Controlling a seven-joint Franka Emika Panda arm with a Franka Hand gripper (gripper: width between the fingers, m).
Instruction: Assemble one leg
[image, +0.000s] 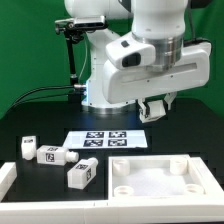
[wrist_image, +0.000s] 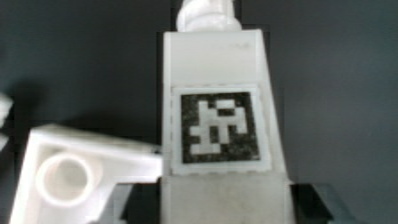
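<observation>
Probably a robotics lab: a green backdrop (image: 25, 50) hangs behind the tagged marker board (image: 107, 139) on a black table (image: 40, 125).

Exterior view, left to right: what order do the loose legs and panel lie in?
Leftmost leg, middle leg, nearest leg, square panel. The held leg, between the jaws above, is left out.

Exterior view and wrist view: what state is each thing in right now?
gripper: shut on the held leg.
held leg: clamped in the gripper, tag facing the wrist camera.
loose legs: three, lying on the table, untouched.
panel: flat on the table, visible corner hole empty.
marker board: flat on the table.
</observation>
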